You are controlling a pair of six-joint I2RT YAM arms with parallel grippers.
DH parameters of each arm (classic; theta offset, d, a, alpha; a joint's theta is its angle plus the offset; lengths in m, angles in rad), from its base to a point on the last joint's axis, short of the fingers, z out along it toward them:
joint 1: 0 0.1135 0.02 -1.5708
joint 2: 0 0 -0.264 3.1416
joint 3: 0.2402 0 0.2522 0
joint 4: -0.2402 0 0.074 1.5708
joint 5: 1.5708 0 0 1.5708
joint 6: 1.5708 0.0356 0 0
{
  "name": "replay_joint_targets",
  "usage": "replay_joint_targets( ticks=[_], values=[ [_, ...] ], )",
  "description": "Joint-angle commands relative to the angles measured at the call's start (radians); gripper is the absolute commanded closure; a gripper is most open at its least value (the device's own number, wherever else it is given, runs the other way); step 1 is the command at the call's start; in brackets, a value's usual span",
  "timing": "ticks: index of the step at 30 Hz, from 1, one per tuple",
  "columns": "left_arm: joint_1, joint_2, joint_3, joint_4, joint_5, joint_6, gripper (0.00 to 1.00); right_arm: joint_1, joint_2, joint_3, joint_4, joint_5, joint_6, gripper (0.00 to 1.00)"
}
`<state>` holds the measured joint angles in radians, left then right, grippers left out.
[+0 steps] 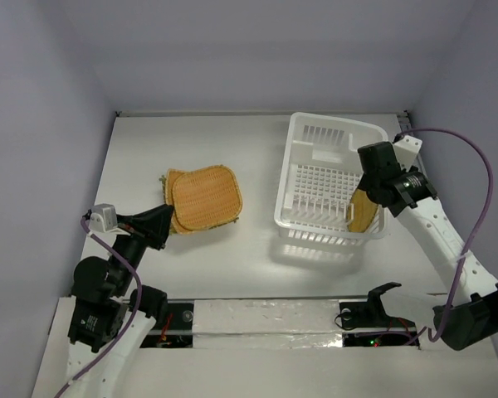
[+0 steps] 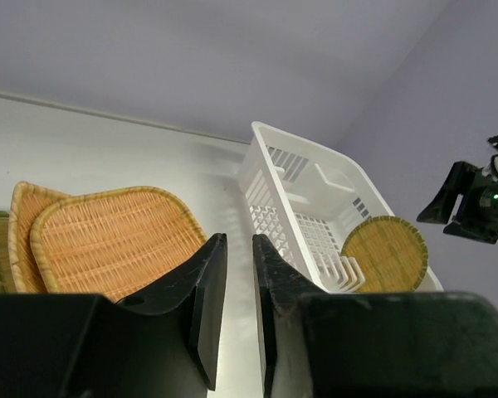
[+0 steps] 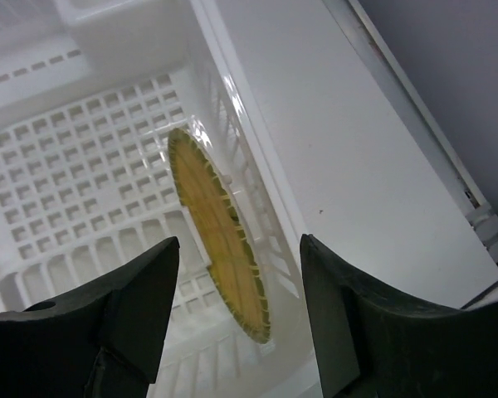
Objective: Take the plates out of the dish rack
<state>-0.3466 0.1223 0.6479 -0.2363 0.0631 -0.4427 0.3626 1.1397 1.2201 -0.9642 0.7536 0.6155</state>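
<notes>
Plates sit in two places relative to the dish rack [image 1: 332,186]: one round plate [image 3: 218,232] stands on edge inside it, leaning against the rack's right wall, while a stack of plates [image 1: 201,199] lies flat on the desk [image 1: 257,265], well apart to the rack's left. The right tool [image 3: 236,311] hovers above the round plate, spread wide. The left tool [image 2: 232,307], nearly closed and holding nothing, hangs beside the stack.

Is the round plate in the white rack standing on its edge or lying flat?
Standing on its edge. The round plate leans against the right wall of the rack, seen nearly edge-on between the open right gripper's fingers.
</notes>
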Motion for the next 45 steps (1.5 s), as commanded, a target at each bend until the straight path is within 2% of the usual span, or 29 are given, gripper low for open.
replay_joint_targets(
  ticks=[1,5,9,11,18,22,31,37,42,45],
  values=[
    [-0.006,-0.021,0.018,0.035,0.006,0.006,0.83,-0.013,0.025,-0.014,-0.031,-0.06,-0.056,0.35],
    [-0.006,-0.029,0.019,0.034,0.007,0.007,0.79,-0.062,0.095,0.001,-0.036,-0.065,-0.086,0.4],
    [-0.006,-0.03,0.021,0.035,0.007,0.009,0.77,-0.099,0.135,-0.013,0.021,-0.111,-0.138,0.53],
    [-0.006,-0.03,0.021,0.034,0.007,0.009,0.75,-0.114,0.16,-0.019,0.036,-0.123,-0.163,0.56],
    [-0.006,-0.029,0.021,0.032,0.006,0.01,0.73,-0.114,0.146,-0.007,0.041,-0.099,-0.241,0.87],
    [-0.006,-0.029,0.021,0.032,0.004,0.009,0.72,-0.114,0.132,0.021,0.033,-0.051,-0.318,1.0],
    [-0.006,-0.016,0.019,0.035,0.007,0.007,0.71,-0.114,0.109,0.081,0.056,0.009,-0.381,1.0],
    [-0.006,-0.012,0.018,0.037,0.01,0.006,0.7,-0.103,0.051,0.203,0.041,0.058,-0.399,1.0],
    [-0.006,-0.009,0.016,0.037,0.01,0.006,0.7,-0.024,0.026,0.334,0.009,0.101,-0.366,1.0],
    [-0.006,-0.006,0.016,0.038,0.007,0.004,0.7,0.073,0.009,0.389,0.068,0.002,-0.333,1.0]
  ],
)
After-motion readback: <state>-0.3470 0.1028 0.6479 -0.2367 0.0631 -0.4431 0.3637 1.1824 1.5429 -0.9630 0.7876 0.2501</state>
